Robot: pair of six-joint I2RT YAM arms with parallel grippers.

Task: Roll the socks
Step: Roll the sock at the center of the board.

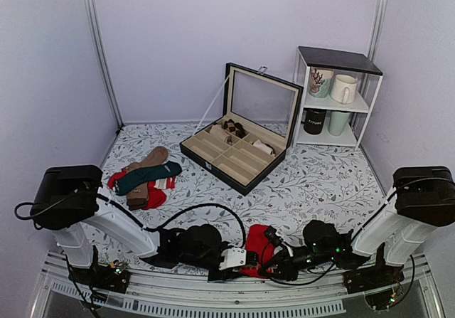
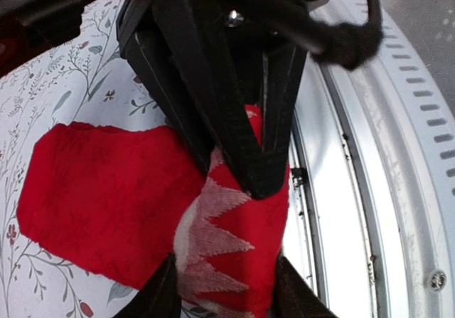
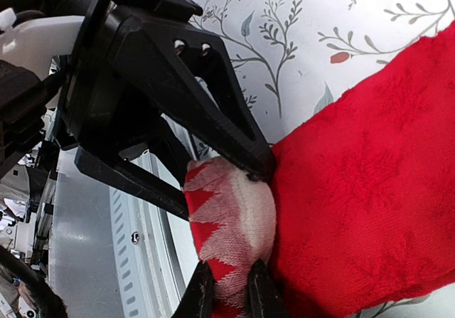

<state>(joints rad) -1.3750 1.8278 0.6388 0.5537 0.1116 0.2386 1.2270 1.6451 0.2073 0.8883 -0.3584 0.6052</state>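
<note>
Both tools are on the cuff [image 3: 238, 218]! The right gripper [image 3: 229, 297] has its 2 fingers squeezed nearly together, nipping the beige zigzag edge between them. Tip to tip against it, the left gripper [image 2: 226, 293] straddles the same cuff, its 2 fingers still open on either side. The socks [image 3: 362, 183] spread out red beside both tips, flat on the floral table [image 3: 341, 19], with the metal rail [image 2: 370, 190] just beside the left fingers.

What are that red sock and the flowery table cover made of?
The red sock looks like soft fuzzy knit, matte with a nap; its pale zigzag cuff shows woven threads. The table cover seems a smooth printed sheet, cloth or vinyl, hard to tell.
</note>
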